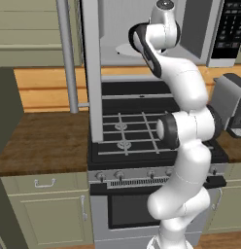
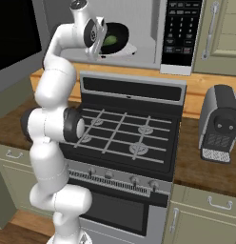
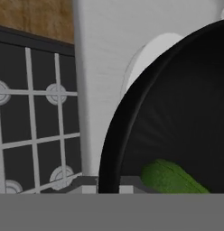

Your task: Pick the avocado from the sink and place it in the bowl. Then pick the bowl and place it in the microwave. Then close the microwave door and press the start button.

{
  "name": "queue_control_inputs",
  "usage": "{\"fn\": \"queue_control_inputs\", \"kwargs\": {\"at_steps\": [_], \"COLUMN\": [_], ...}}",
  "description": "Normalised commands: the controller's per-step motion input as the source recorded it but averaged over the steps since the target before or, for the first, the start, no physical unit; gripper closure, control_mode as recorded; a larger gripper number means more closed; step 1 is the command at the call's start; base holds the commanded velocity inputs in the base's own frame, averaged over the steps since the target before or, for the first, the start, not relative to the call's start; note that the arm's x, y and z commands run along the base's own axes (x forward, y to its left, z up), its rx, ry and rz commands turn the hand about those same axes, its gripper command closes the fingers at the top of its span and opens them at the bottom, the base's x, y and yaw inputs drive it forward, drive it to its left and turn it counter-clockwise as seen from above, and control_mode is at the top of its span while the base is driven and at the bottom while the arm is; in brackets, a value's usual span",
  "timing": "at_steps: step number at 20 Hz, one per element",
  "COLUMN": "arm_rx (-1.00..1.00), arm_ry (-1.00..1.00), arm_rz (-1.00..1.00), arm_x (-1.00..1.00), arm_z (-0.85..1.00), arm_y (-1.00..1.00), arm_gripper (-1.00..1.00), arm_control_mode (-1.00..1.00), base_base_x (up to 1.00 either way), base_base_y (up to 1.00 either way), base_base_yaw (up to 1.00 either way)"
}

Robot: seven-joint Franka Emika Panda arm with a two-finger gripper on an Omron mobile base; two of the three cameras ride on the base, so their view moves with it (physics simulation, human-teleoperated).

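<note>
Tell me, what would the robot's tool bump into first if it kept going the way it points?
Probably the glossy black bowl holding the green avocado, right ahead of it inside the white microwave. Depth is hard to judge.

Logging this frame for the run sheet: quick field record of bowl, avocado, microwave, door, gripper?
bowl: black bowl sits inside the microwave on the white turntable plate
avocado: green avocado lies in the bowl
microwave door: microwave door is open, swung out over the stove
gripper: gripper is shut at the bowl's near rim; grip on the rim cannot be confirmed
start button: keypad panel untouched
</note>
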Motion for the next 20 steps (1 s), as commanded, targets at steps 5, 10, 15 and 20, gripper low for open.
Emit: {"fn": "queue_control_inputs", "kwargs": {"at_steps": [5, 10, 15, 20], "arm_rx": [0.0, 0.0, 0.0, 0.0], "arm_ry": [0.0, 0.0, 0.0, 0.0], "arm_rz": [0.12, 0.03, 0.01, 0.02], "arm_x": [0.0, 0.01, 0.0, 0.0], "arm_z": [0.03, -0.05, -0.12, -0.14], "arm_y": [0.0, -0.03, 0.0, 0.0], "arm_gripper": [1.0, 1.0, 1.0, 1.0], "arm_control_mode": [-1.0, -1.0, -1.0, -1.0], "base_base_x": [0.0, 0.0, 0.0, 0.0], "base_base_y": [0.0, 0.0, 0.0, 0.0], "base_base_yaw": [0.0, 0.0, 0.0, 0.0]}}
